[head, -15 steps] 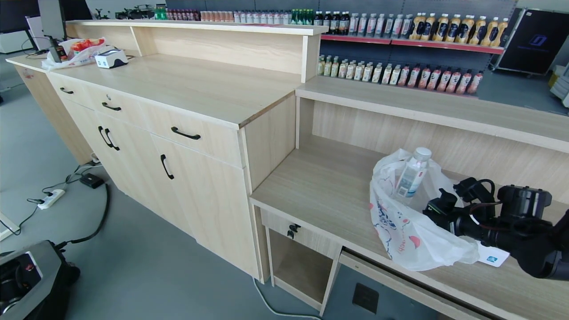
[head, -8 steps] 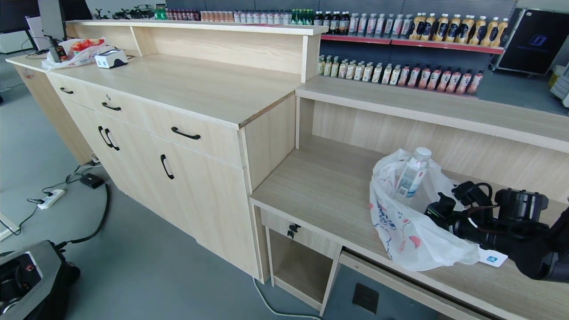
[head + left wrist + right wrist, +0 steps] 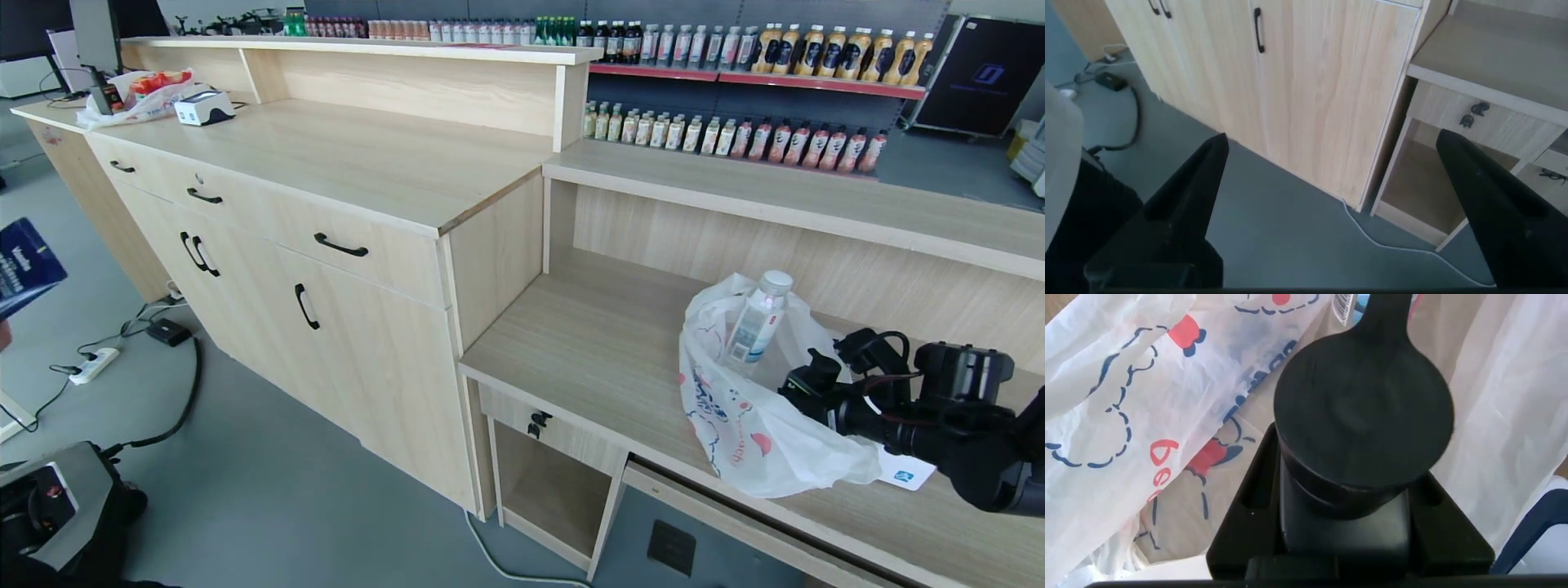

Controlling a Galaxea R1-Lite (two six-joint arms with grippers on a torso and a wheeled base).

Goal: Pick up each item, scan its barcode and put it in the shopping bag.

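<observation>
Bright, even light reaches me across the counter [image 3: 596,343]. Only soft shadow lies in the recess below it, and straight edges bow outward towards the head view's borders.

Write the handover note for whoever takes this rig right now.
Left tool: open, empty, high over the floor by the cabinet.
Right tool: at the shopping bag mouth; closed on something.
Things: bottle upright inside the bag on the lower counter; blue box at far left, holder unseen.
Done: bottle bagged.
Left: probably the blue box, scan then bag.
</observation>
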